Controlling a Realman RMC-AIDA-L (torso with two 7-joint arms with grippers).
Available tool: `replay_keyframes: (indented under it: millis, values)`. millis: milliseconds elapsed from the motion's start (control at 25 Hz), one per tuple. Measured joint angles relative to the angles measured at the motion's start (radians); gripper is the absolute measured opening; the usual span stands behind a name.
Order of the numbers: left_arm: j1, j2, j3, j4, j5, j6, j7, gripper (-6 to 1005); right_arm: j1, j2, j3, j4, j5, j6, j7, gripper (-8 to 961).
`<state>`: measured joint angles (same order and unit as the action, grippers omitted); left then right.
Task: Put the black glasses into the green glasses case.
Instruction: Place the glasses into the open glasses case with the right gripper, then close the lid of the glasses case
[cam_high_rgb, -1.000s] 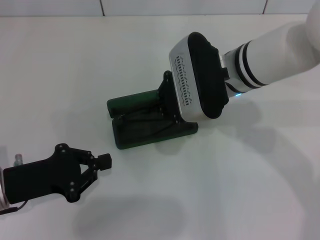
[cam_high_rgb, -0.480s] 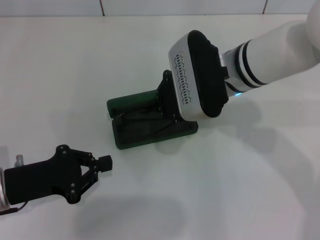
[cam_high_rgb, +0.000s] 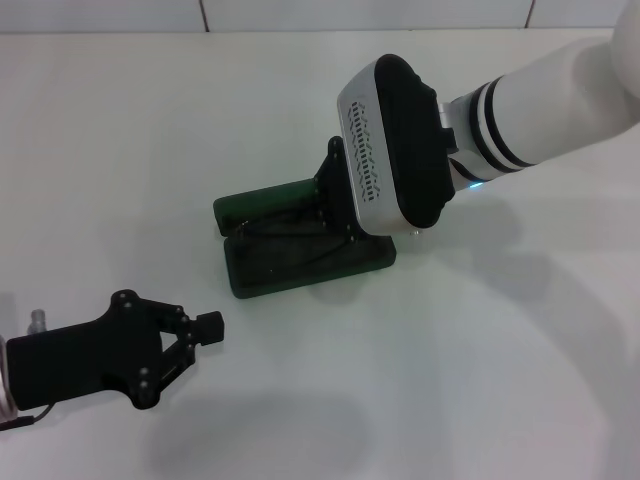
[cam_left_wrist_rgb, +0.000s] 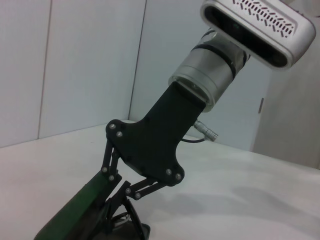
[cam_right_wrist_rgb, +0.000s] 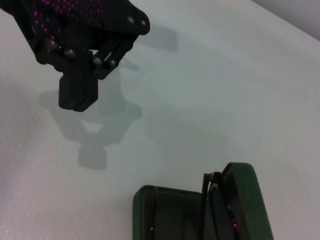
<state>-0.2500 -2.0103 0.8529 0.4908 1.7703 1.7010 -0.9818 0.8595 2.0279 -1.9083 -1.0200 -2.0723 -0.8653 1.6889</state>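
Lying open at the table's (cam_high_rgb: 120, 130) centre, the green glasses case (cam_high_rgb: 300, 262) holds the black glasses (cam_high_rgb: 285, 228), thin frame lines showing inside. Right gripper (cam_high_rgb: 325, 215) reaches into the case from two o'clock; its fingers are nearly shut. Left gripper (cam_high_rgb: 207, 325) hovers at seven o'clock, pads pressed together, empty.

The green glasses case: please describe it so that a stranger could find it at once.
On the white table, look under the right hand near the middle. The green glasses case lies open there, flat and dark green, with the black glasses inside; the left hand nearby is shut and holds nothing.
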Motion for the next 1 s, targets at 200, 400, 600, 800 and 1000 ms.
replay_keyframes:
  millis: [200, 400, 600, 800, 1000]
  values:
    - [0.0, 0.001, 0.0, 0.002, 0.001, 0.003, 0.0, -1, -0.002, 0.0, 0.0, -0.001, -0.001, 0.002, 0.0, 104]
    - [0.0, 0.001, 0.0, 0.002, 0.001, 0.003, 0.0, -1, -0.002, 0.0, 0.0, -0.003, 0.002, 0.002, 0.0, 141]
    - [0.0, 0.0, 0.0, 0.002, 0.002, 0.003, 0.0, -1, -0.007, 0.0, 0.017, -0.02, 0.022, -0.028, 0.0, 178]
    - [0.0, 0.001, -0.004, 0.0, 0.0, 0.015, -0.001, -1, -0.051, 0.0, 0.095, -0.082, 0.103, -0.156, -0.004, 197]
    - [0.0, 0.006, -0.009, 0.004, -0.007, 0.021, -0.009, -1, -0.149, -0.003, 0.248, -0.147, 0.219, -0.287, -0.007, 217]
